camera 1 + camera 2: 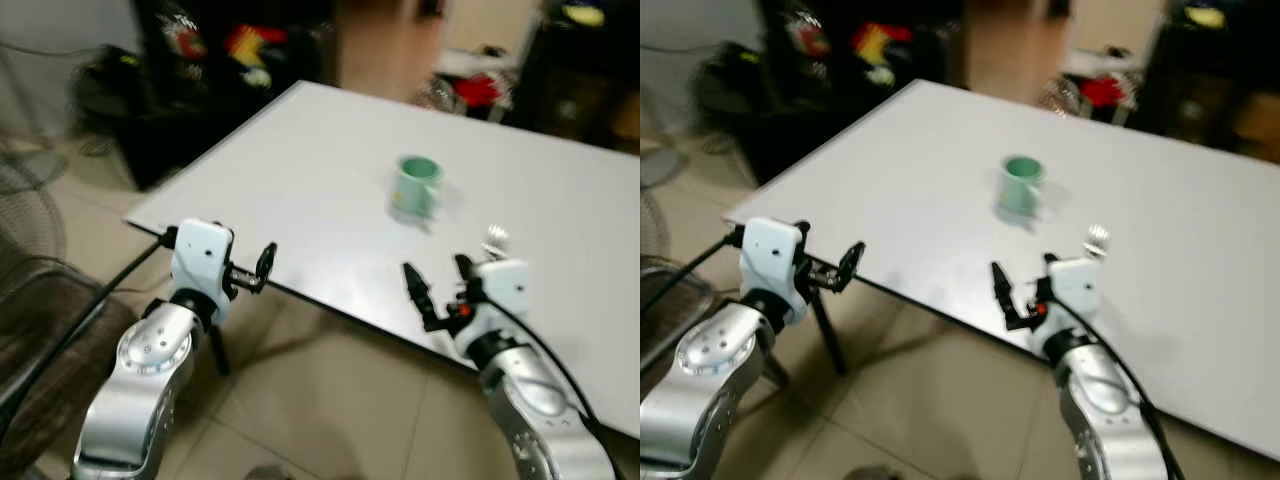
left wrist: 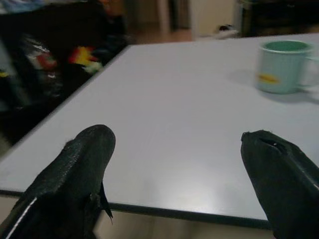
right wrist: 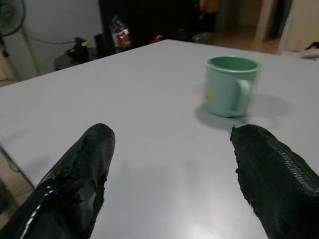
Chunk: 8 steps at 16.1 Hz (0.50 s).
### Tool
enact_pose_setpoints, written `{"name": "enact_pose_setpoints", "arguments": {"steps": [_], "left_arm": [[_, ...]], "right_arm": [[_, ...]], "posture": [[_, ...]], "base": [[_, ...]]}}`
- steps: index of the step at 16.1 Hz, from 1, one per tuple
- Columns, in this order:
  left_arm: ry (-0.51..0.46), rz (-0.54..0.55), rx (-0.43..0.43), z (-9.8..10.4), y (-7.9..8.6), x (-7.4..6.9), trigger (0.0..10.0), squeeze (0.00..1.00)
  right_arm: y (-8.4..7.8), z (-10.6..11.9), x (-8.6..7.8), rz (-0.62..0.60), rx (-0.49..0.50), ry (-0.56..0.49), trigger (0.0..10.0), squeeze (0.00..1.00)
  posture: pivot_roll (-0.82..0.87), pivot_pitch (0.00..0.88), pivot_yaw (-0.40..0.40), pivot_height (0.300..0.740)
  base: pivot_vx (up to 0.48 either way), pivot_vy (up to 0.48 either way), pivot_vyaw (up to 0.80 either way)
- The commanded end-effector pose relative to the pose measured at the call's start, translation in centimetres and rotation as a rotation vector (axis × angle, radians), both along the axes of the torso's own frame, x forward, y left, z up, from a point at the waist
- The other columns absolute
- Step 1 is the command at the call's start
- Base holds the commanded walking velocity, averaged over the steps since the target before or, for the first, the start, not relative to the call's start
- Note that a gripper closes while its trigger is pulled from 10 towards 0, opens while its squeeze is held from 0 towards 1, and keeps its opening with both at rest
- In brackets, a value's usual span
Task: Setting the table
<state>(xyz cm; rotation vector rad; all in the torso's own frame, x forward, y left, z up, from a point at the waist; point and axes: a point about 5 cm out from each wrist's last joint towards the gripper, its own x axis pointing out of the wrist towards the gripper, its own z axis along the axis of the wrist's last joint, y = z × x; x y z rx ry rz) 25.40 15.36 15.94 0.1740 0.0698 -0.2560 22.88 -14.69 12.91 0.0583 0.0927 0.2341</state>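
Observation:
A pale green mug stands upright near the middle of the white table, its handle turned toward my right side. My left gripper is open and empty at the table's front edge, near the left corner; in the left wrist view the mug lies well beyond the open left gripper. My right gripper is open and empty, well above the table's front edge, a short way in front of the mug. A small shiny object, blurred, sits just beyond my right wrist.
Dark furniture with colourful clutter stands behind the table's far left corner. A fan and a black cable are on my left. Tiled floor runs under the table's front edge.

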Motion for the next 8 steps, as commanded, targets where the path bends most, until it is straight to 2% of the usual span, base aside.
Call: {"name": "enact_pose_setpoints", "arguments": {"steps": [1,3,4,5,6,7,8], "left_arm": [[-0.004,0.024,0.014,0.0,0.3,0.0,10.0,0.0],[-0.045,0.1,0.027,0.0,0.2,0.4,10.0,0.0],[-0.053,0.118,0.021,-0.1,0.0,0.3,10.0,0.0],[-0.036,0.151,0.018,-0.5,0.4,0.0,10.0,0.0],[-0.046,0.175,0.015,-0.5,0.5,-0.1,10.0,0.0],[-0.027,0.155,0.009,-0.7,0.3,-0.2,10.0,0.0],[-0.047,0.139,0.029,-0.8,0.2,-0.5,10.0,0.0]], "right_arm": [[0.2,0.0,0.0,0.007,0.015,0.002,10.0,0.0],[0.7,-0.3,0.1,0.055,-0.004,0.009,10.0,0.0],[0.7,-0.3,0.0,0.044,0.023,0.013,10.0,0.0],[0.2,-0.6,0.5,-0.033,0.019,0.006,10.0,0.0],[-0.1,-0.6,0.7,-0.064,-0.026,-0.01,10.0,0.0],[-0.6,-0.5,0.7,-0.085,-0.054,-0.02,10.0,0.0],[-1.1,-0.4,0.5,-0.076,0.019,-0.019,10.0,0.0]], "posture": [[0.1,0.0,-0.02,0.74],[0.09,0.0,-0.006,0.74],[0.1,0.0,-0.019,0.74],[0.1,0.0,-0.01,0.74],[0.09,0.0,-0.005,0.74],[0.09,0.0,-0.009,0.74],[0.1,0.0,-0.018,0.74]], "base": [[0.0,0.0,0.8],[0.0,0.0,0.8],[0.0,0.0,0.8],[0.0,0.0,0.8],[0.0,0.0,0.8],[0.0,0.0,0.8],[0.0,0.0,0.8]]}}
